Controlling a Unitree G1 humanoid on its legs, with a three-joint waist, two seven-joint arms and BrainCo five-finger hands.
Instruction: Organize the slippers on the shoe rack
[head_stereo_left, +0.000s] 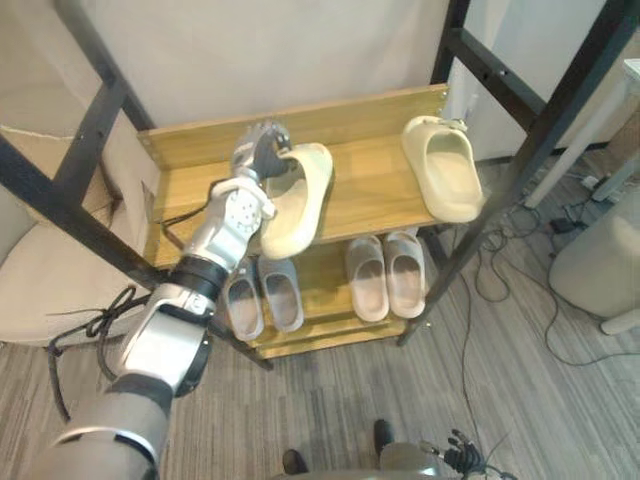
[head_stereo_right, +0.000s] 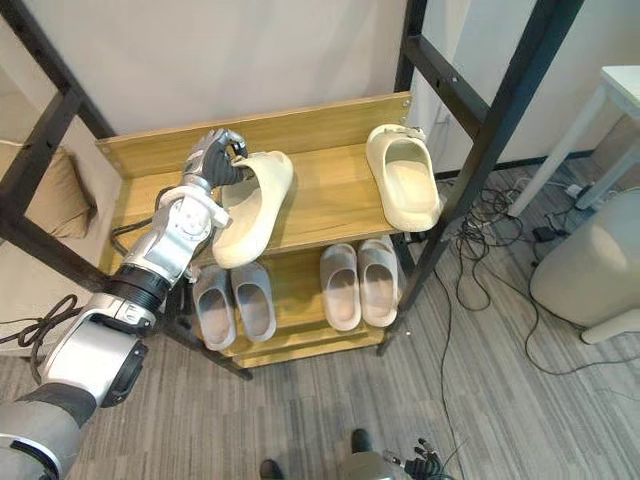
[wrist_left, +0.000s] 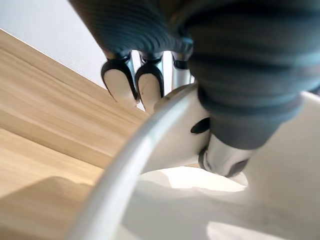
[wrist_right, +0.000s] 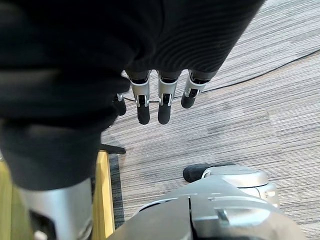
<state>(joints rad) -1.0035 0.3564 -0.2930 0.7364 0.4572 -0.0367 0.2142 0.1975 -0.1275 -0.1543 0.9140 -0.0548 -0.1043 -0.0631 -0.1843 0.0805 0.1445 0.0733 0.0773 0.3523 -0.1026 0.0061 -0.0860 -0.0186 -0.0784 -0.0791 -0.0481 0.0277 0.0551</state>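
On the left part of the wooden top shelf (head_stereo_left: 365, 195) lies a cream slipper (head_stereo_left: 300, 200), tilted, with its near end over the shelf's front edge. My left hand (head_stereo_left: 262, 150) is shut on its far rim. In the left wrist view the fingers (wrist_left: 120, 82) curl over the rim of the slipper (wrist_left: 175, 200) and the thumb presses inside. A second cream slipper (head_stereo_left: 445, 165) rests flat at the shelf's right end. My right hand (wrist_right: 150, 100) hangs over the floor with straight fingers, holding nothing.
The lower shelf holds a grey pair (head_stereo_left: 262, 298) and a pale pair (head_stereo_left: 387, 275) of slippers. Black frame posts (head_stereo_left: 545, 130) flank the rack. A beige cushion (head_stereo_left: 40, 260) sits at the left. Cables (head_stereo_left: 530, 260) and a white bin (head_stereo_left: 600, 255) are on the floor to the right.
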